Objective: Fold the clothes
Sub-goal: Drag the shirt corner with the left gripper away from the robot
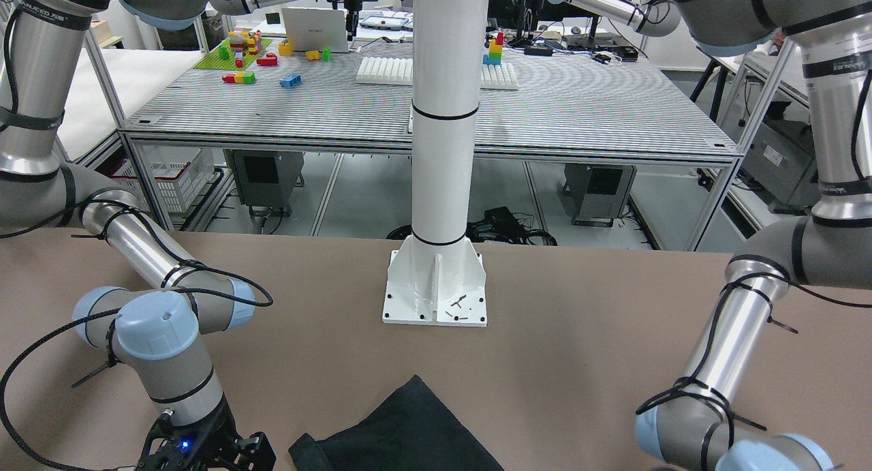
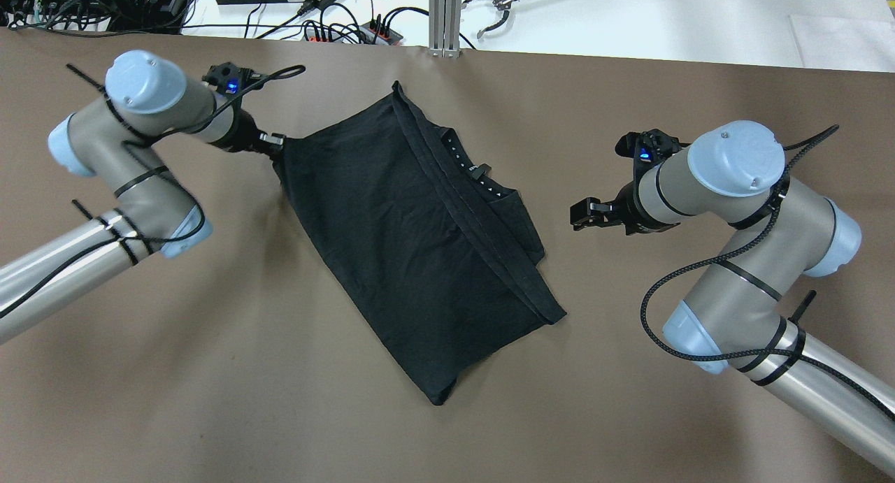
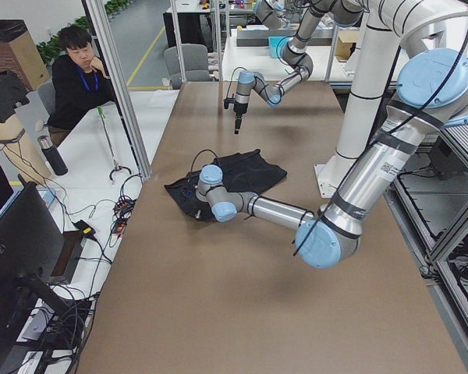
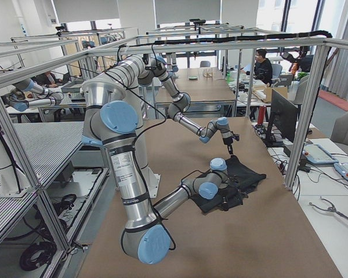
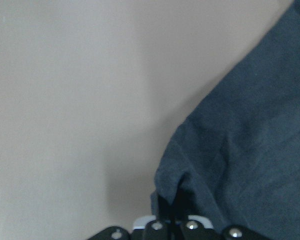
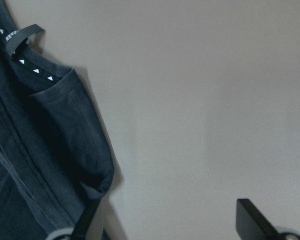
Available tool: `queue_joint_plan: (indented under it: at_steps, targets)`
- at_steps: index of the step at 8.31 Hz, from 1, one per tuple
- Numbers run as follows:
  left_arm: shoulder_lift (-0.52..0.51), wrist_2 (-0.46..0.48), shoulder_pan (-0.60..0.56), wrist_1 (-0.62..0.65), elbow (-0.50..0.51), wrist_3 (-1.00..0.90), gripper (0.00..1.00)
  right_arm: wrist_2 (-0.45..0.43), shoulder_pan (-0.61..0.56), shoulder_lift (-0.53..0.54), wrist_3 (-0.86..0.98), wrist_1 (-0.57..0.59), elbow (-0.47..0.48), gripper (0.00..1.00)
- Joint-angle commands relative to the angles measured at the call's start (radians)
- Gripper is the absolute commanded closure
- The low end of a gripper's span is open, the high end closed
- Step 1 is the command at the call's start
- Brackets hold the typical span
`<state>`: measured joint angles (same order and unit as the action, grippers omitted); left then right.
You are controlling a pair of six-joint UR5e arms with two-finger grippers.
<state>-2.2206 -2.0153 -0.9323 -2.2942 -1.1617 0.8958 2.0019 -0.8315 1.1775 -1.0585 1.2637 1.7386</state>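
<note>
- Black garment (image 2: 412, 252) lies askew in the middle of the desk (image 2: 210, 399). It seems folded over once, with layered hems along one side, and further folds look left to do.
- Left gripper (image 2: 274, 146) is pinched on one corner. The right gripper (image 2: 582, 214) hangs spread and empty just beside the opposite edge.
- Front-facing view cuts off most of the fabric, and cloth buries the left fingertips.

A spread black garment (image 2: 412, 259) covers the middle of the brown tabletop (image 2: 280, 399). A strip of bare tabletop is left between its edge and the right tool (image 2: 580, 215), whose jaws are parted. The left tool (image 2: 274, 146) is pinched onto the garment's corner. A white column (image 1: 443, 116) is bolted at the robot's edge.
</note>
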Motion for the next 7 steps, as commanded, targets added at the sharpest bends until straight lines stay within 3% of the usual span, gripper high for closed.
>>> queue_joint_plan:
  at_steps: [1, 2, 3, 5, 6, 7]
  targets:
    - [-0.337, 0.094, -0.031, 0.024, 0.389, -0.052, 1.00, 0.000, 0.002, -0.001, 0.000, 0.000, -0.001, 0.06]
    - [-0.485, 0.131, -0.016, 0.022, 0.578, -0.054, 1.00, -0.002, 0.002, -0.004, 0.000, 0.002, -0.002, 0.06]
    - [-0.535, 0.136, -0.005, 0.018, 0.627, -0.054, 1.00, -0.002, 0.002, -0.005, -0.001, 0.002, -0.004, 0.06]
    - [-0.533, 0.139, -0.014, 0.013, 0.628, -0.156, 1.00, -0.003, 0.005, -0.005, 0.000, 0.002, -0.007, 0.06]
    - [-0.530, 0.138, -0.031, 0.013, 0.623, -0.214, 0.68, -0.011, 0.005, -0.005, 0.000, 0.002, -0.007, 0.06]
    - [-0.498, 0.139, -0.042, 0.010, 0.584, -0.256, 0.06, -0.017, 0.006, -0.007, 0.000, 0.003, -0.008, 0.06]
